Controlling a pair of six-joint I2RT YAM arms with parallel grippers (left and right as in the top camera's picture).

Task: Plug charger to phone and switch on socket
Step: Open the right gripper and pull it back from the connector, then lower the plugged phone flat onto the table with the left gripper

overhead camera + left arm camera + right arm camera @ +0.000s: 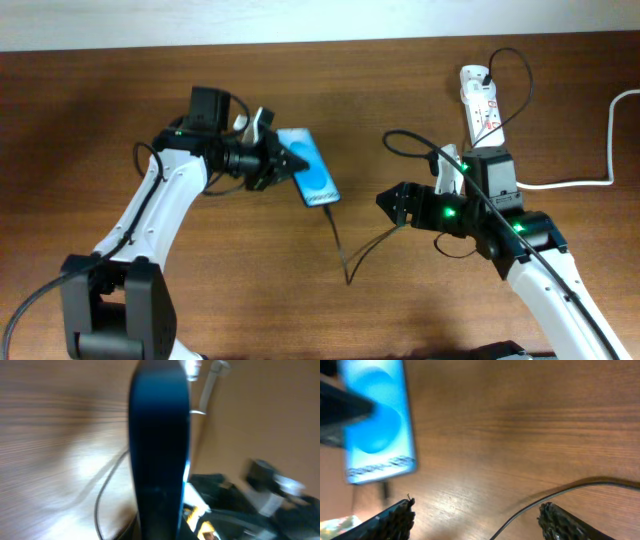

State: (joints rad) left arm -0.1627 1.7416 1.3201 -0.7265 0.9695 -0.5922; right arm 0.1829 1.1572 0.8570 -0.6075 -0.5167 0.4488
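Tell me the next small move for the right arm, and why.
Probably swing the right gripper, open and empty, toward the socket to press its switch. The charger seems to reach the lower end of the phone, which the left gripper holds, though the joint is too blurred to confirm.

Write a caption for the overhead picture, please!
Left gripper holds the phone; charger trails from it; right gripper open nearby.

Blue-screened phone (315, 175) tilted, charger (339, 242) at its end; socket (480, 100) well apart.
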